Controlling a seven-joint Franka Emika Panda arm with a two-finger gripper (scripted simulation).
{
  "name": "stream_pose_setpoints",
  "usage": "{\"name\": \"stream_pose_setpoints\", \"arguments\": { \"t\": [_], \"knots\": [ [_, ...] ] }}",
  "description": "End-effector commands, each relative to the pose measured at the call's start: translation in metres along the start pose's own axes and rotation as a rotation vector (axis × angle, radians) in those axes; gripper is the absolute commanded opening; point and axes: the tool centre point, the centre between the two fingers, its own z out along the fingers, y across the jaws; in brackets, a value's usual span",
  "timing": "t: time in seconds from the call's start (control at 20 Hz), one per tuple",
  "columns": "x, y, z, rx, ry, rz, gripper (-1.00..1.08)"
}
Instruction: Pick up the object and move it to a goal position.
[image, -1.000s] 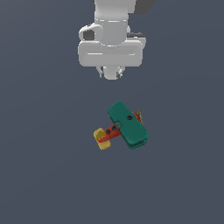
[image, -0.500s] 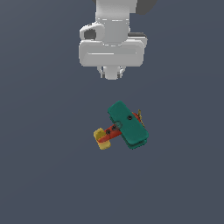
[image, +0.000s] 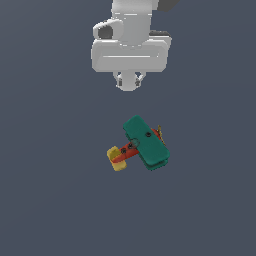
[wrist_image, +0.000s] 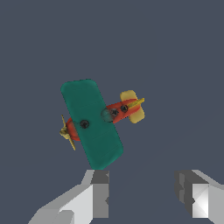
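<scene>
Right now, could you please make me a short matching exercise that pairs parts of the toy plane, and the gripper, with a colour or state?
Column 1:
1. wings
2. tail
3. body
4. gripper

Column 2:
A. red
B. open, holding nothing
C. teal-green
D. yellow

Pairs: 1-C, 2-D, 3-A, 4-B. All three parts belong to the toy biplane, which lies apart from the gripper.
</scene>
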Motion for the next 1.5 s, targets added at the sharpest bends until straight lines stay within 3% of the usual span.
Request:
{"name": "stream_pose_setpoints", "arguments": {
  "t": [0.0, 0.45, 0.8, 1.15, 1.45],
  "knots": [
    [-0.001, 0.001, 0.0, -0.002, -0.003, -0.007, 0.28],
    [-0.001, 0.0, 0.001, -0.003, -0.005, -0.007, 0.28],
    [-0.004, -0.004, 0.011, -0.028, -0.033, -0.012, 0.28],
    [-0.011, -0.012, 0.032, -0.082, -0.09, -0.024, 0.28],
    [-0.021, -0.021, 0.058, -0.159, -0.155, -0.041, 0.28]
  ]
}}
